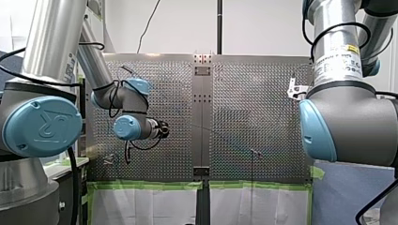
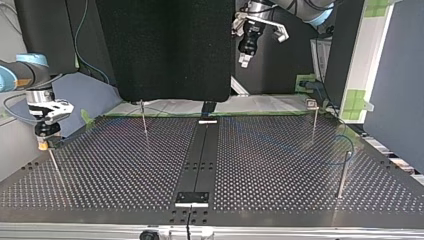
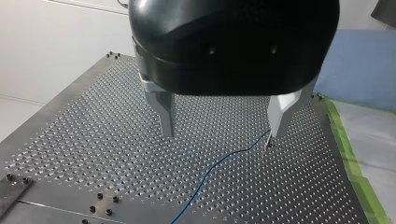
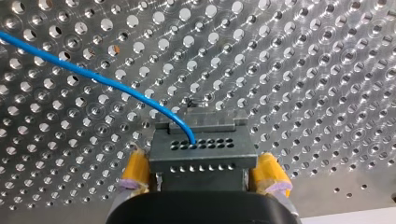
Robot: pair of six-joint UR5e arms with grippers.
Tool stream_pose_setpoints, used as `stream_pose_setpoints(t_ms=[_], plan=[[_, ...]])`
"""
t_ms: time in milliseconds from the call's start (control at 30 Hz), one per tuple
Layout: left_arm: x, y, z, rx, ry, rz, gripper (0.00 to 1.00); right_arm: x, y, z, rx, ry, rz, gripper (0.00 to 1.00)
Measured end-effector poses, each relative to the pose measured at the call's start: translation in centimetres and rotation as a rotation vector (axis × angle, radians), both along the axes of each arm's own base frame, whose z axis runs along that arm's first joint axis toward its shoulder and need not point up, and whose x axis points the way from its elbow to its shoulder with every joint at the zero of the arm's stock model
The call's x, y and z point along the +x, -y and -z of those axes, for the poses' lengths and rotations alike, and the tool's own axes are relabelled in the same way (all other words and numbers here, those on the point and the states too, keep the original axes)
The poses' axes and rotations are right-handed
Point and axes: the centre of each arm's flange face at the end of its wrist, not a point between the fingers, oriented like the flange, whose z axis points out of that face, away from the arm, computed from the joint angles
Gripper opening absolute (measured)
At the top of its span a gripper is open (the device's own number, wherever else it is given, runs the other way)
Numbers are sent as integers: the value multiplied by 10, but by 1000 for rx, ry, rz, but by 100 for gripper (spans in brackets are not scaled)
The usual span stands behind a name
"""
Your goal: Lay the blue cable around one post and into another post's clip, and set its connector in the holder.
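In the right wrist view a grey connector (image 4: 203, 151) with rows of holes sits on a stepped grey holder (image 4: 201, 120), and the blue cable (image 4: 93, 77) runs into it. My right gripper (image 4: 203, 175) is open, its yellow pads (image 4: 135, 170) close beside the connector's sides. In the left wrist view the blue cable (image 3: 219, 163) ends at a small post (image 3: 267, 143) beside one metal finger of my open left gripper (image 3: 222, 133), which holds nothing. In the top view the cable (image 2: 350, 145) loops by a post (image 2: 342, 175) at the right; my right gripper (image 2: 44, 142) is low at the left, my left gripper (image 2: 244, 60) high at the back.
More thin posts (image 2: 144, 120) stand on the perforated table (image 2: 125, 170), one with a clip head (image 2: 311, 104) at the back right. A dark centre strip (image 2: 197, 160) splits the table. Green tape (image 3: 348, 154) marks the table's edge beside my left gripper.
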Motion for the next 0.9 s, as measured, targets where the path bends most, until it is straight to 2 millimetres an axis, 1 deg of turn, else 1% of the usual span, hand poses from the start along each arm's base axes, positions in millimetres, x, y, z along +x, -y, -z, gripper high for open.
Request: stream_pose_setpoints(t_ms=[900], plan=[[0, 0, 0, 1, -1, 0, 98, -4, 1, 0, 1, 6, 51, 100]])
